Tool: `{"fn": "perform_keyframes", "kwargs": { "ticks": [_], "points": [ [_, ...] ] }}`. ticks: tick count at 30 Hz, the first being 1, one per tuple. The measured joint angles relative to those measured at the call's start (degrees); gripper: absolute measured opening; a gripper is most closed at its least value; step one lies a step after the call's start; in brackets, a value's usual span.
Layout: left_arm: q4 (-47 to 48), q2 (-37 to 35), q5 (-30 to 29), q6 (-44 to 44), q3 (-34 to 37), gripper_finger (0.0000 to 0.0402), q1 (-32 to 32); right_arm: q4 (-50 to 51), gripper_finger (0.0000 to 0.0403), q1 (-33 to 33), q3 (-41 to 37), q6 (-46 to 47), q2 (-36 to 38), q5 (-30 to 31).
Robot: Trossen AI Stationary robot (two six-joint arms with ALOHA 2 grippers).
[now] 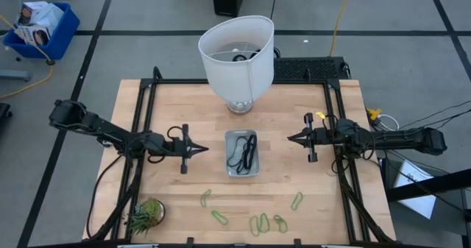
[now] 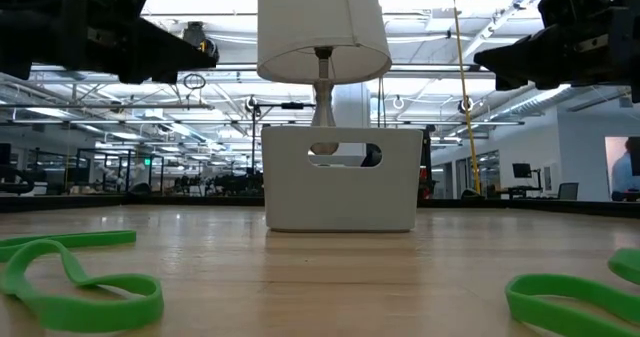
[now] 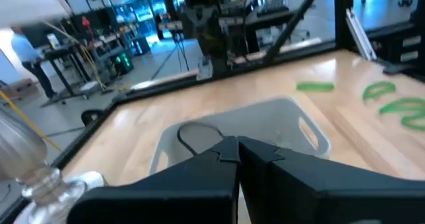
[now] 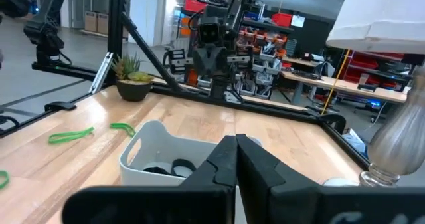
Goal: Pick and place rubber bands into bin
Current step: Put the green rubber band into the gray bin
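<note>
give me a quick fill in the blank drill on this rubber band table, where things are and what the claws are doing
1. The dark rubber bands lie inside the ____.
2. The light-green rubber bands lie on the table, outside the bin, toward the edge where the ____ stands.
3. The left claw and right claw are both ____.

Missing words: bin; plant; shut

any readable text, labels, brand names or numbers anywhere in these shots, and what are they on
None can be read in any view.
Printed bag in the blue crate on the floor: there is print on it, too small to read.
Bin, lampshade and both arms: no markings visible.
Shelves and red boxes in the room behind the table, right wrist view: any labels are too blurred to read.
</note>
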State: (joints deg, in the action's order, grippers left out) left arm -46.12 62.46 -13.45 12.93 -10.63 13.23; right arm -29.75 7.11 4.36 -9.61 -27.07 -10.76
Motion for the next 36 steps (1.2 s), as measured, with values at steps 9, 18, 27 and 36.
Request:
{"fn": "perform_keyframes", "kwargs": {
  "ticks": [9, 18, 27, 36],
  "points": [
    [2.5, -0.7, -0.1, 0.2, 0.0, 0.0009, 2.0, 0.0, 0.0001, -1.0, 0.0, 1.7, -0.5, 0.1],
    [1.0, -0.7, -0.1, 0.8, 0.0, 0.0033, 2.0, 2.6, 0.0062, -12.6, 7.3, -0.4, -9.5, 7.4],
    [-5.5, -0.8, -0.2, 7.4, -3.6, 0.0019, 2.0, 15.7, 0.0141, -26.3, 22.1, 1.6, -25.8, 20.2],
    [1.0, -0.8, -4.6, 8.0, -3.7, 0.0004, 2.0, 13.9, 0.0155, -36.8, 30.2, 4.1, -41.8, 24.0]
  ]
}}
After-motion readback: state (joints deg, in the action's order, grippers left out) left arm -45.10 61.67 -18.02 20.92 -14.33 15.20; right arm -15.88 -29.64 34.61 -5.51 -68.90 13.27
